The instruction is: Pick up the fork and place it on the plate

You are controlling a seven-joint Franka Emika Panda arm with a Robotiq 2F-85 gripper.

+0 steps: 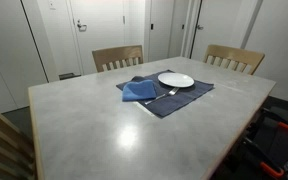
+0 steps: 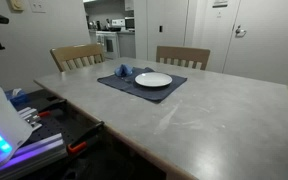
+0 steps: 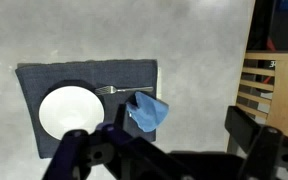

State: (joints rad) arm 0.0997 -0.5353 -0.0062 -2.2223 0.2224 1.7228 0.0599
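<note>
Holding the tool high over the counter, with jaws spread wide and nothing between them. Looking straight down, in the wrist view, at the fork lying flat on the dark blue placemat, just beside the rim of the plate and running toward the crumpled blue napkin; not managing to tell whether touching the napkin's edge or slipping under it. Judging the step as the approach, with reaching and grasping not yet done and the plate sitting bare. Needing next, by that reading, to be coming down over the bare stretch of handle, turning the jaws across its thin length, and closing low against the cloth. Watching for two crowding neighbours: the plate rim on one flank, the napkin fold on the other, either likely to be getting nudged by a wide finger. Noting also, in both exterior views, two wooden chairs standing at the far edge, well apart from the setting and not hindering anything.
</note>
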